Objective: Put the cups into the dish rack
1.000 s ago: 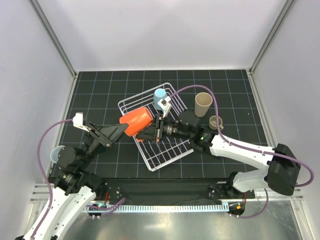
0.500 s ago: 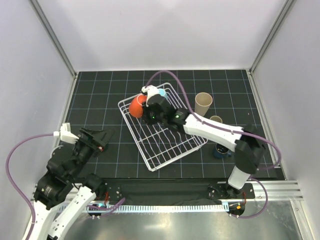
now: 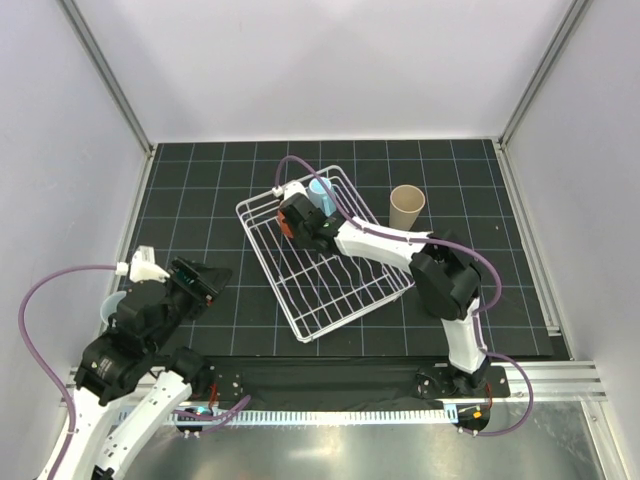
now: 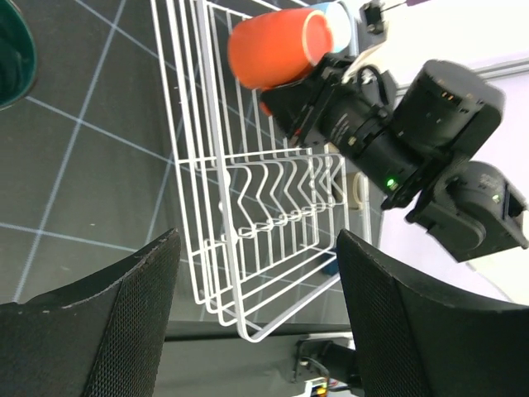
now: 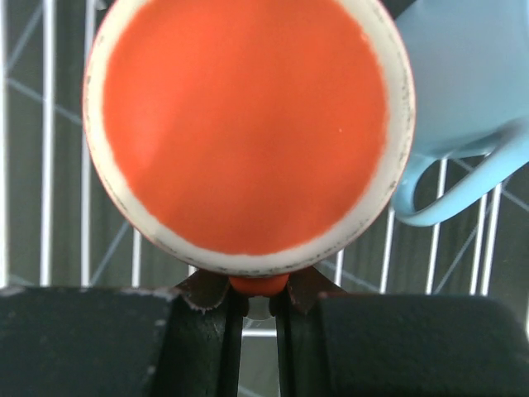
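The orange cup [image 5: 248,124] hangs over the far left corner of the white wire dish rack [image 3: 350,292], its small handle pinched between my right gripper's [image 5: 258,299] fingers. A light blue cup [image 5: 467,74] with a handle sits right beside it in that corner. From above, the right gripper [image 3: 292,218] covers most of the orange cup. My left gripper [image 3: 210,278] stands open and empty over the mat, left of the rack. Its view shows the orange cup [image 4: 273,48], the rack [image 4: 211,165] and the right gripper [image 4: 310,91] ahead.
A tall beige tumbler [image 3: 405,207] stands upright on the mat right of the rack. A dark teal cup [image 4: 12,50] sits at the left, its rim [image 3: 108,306] showing beside the left arm. The right arm stretches across the rack's right side.
The right gripper has carried the orange cup from the rack's left edge to its far left corner beside the light blue cup. The left gripper has pulled back toward the near left.
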Robot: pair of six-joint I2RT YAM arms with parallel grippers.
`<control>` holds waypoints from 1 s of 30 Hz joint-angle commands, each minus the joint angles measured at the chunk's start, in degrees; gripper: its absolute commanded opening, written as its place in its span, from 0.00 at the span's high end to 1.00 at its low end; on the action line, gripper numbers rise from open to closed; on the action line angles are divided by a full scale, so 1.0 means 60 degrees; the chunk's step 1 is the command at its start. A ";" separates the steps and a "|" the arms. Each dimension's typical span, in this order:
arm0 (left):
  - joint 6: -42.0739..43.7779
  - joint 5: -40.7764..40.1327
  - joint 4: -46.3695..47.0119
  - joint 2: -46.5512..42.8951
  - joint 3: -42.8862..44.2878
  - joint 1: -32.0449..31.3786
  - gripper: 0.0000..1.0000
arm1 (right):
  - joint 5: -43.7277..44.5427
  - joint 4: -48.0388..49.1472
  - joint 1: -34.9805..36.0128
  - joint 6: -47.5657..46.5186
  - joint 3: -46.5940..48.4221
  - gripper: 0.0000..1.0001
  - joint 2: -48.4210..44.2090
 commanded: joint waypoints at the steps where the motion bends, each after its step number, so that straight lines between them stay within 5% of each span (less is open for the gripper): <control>1: 0.0366 -0.0257 -0.0063 0.0366 0.0263 -0.0012 0.27 | 0.0386 0.1376 -0.0154 -0.0472 0.0482 0.96 -0.0158; 18: 0.1054 -0.0272 -0.0619 0.0923 0.0702 -0.0012 0.29 | 0.0137 0.1304 -0.0432 -0.0986 0.1916 0.95 0.1337; 30: 0.0966 -0.0623 -0.1483 0.1743 0.0878 -0.0012 0.27 | -0.0053 0.0718 -0.0491 -0.0737 0.2255 0.59 0.1513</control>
